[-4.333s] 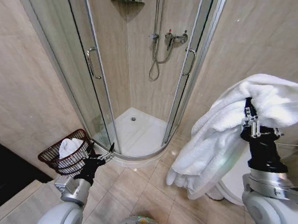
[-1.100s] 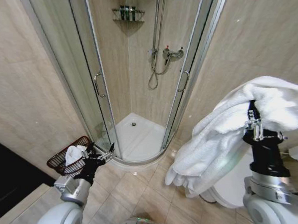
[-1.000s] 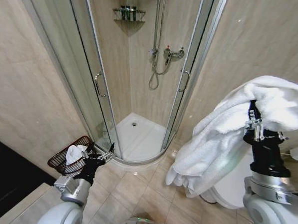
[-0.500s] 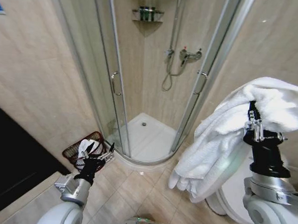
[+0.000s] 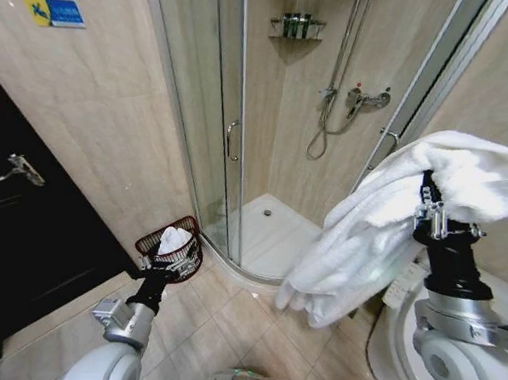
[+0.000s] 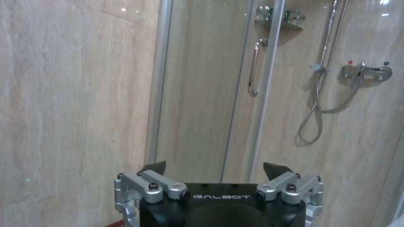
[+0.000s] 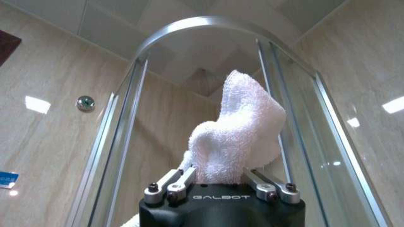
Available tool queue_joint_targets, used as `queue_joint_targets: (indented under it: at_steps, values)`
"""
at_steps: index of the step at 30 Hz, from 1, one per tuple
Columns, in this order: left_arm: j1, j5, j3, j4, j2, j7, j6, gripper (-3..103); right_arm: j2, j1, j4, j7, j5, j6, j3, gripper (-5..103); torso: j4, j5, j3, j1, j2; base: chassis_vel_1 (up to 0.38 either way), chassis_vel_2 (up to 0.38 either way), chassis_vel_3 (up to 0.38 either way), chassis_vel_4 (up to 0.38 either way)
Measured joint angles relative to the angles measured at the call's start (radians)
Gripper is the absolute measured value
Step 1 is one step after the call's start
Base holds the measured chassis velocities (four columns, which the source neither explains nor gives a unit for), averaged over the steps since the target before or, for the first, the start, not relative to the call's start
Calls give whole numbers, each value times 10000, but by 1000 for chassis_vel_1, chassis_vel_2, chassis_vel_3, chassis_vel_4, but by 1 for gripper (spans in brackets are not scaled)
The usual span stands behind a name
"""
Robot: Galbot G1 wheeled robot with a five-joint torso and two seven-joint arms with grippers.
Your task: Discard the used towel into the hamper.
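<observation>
Towel: the towel [image 5: 423, 207] is clamped in the right gripper [image 5: 429, 208] and held high, so its folds hang clear of the floor.
Hamper: the hamper [image 5: 172, 252] is set on the floor beside the shower door, in the wall corner, already holding white cloth.
Left gripper: the left gripper [image 6: 215, 170] is kept low near the hamper, jaws spread, nothing held.

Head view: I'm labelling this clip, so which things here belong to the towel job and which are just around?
Part of the job:
- towel, held up in the right pincer
- hamper on the floor by the shower, already holding white cloth

Just around:
- left pincer, open and empty, near the hamper
- shower door
- toilet
- dark door
</observation>
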Motion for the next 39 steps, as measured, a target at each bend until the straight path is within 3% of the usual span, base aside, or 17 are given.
queue_joint_targets:
  at_steps: [11, 39]
  values:
    - [-1, 0, 0, 0, 0, 0, 0, 100, -20, 41, 0, -51, -29, 4, -7, 18, 1, 0, 292, 262, 552, 0, 0, 0, 0]
    - [0, 0, 0, 0, 0, 0, 0, 100, 9, 27, 0, -318, -78, 63, 35, 18, 4, 0, 276, 252, 524, 41, 42, 42, 42]
